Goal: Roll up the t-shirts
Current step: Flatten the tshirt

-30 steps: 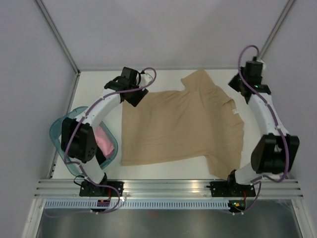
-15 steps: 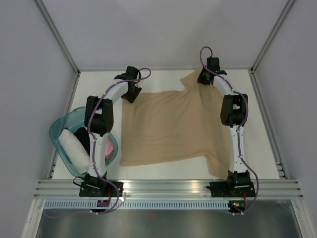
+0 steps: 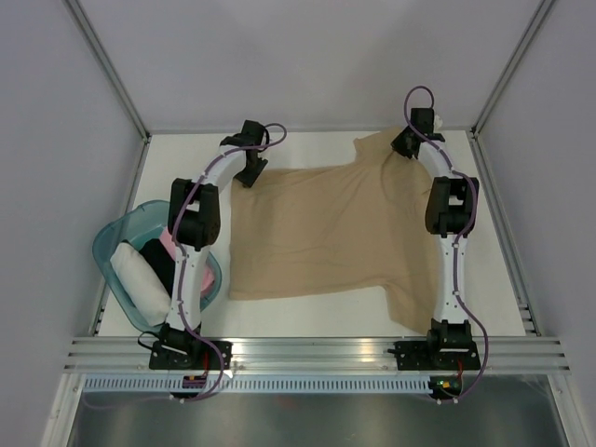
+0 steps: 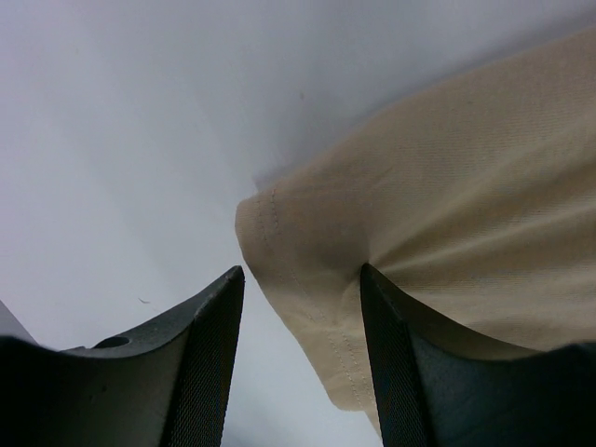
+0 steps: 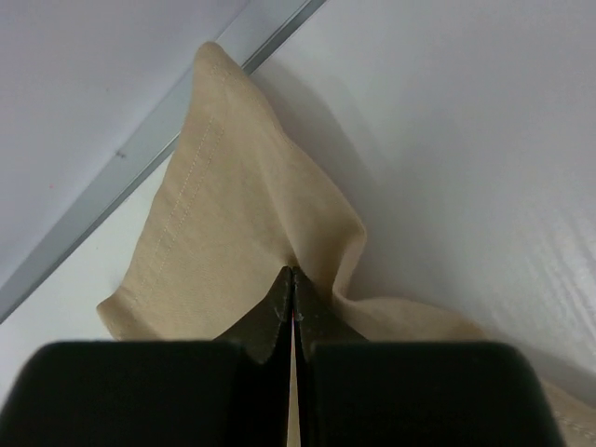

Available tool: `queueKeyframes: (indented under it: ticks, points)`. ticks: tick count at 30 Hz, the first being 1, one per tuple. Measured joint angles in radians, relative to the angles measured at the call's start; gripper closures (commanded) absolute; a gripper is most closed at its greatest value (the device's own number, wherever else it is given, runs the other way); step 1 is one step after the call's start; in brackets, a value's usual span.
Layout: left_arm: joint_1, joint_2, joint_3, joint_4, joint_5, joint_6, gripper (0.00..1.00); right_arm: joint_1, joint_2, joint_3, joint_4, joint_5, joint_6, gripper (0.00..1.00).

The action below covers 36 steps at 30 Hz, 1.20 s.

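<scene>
A tan t-shirt (image 3: 326, 233) lies spread flat across the middle of the table. My left gripper (image 3: 248, 173) is at its far left corner. In the left wrist view the gripper (image 4: 303, 279) is open, and the hemmed corner of the shirt (image 4: 447, 205) lies between the fingers (image 4: 200, 354). My right gripper (image 3: 407, 145) is at the far right sleeve, near the back edge. In the right wrist view it (image 5: 294, 273) is shut, with its tips pressing on the tan sleeve (image 5: 214, 233). A white rolled bundle (image 3: 138, 279) and some pink fabric (image 3: 168, 242) lie in the basket.
A translucent teal basket (image 3: 105, 250) stands at the table's left edge beside the left arm. The back wall and its metal frame rail (image 5: 121, 186) are close behind the right gripper. The near rail (image 3: 317, 352) runs along the front.
Both arms have stretched out to the shirt's far corners. In the last half second my right gripper has moved right with the sleeve. The left gripper has barely shifted.
</scene>
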Motion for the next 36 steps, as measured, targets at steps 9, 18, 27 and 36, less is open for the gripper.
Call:
queueKeyframes:
  ticks: [9,18,27,36]
  points:
    - [0.007,0.055,0.103,-0.005,0.02,0.001,0.39,-0.026,0.013,0.0,0.087,-0.086,-0.062,1.0]
    - [0.009,0.067,0.126,-0.005,0.053,0.002,0.39,-0.009,-0.352,-0.442,0.156,-0.049,-0.217,1.0]
    - [0.009,0.068,0.126,-0.005,0.053,0.002,0.39,-0.108,-0.409,-0.561,0.131,-0.063,-0.21,1.0]
    - [0.009,0.072,0.13,0.0,0.052,0.002,0.39,-0.193,-0.396,-0.662,0.149,-0.02,-0.141,1.0]
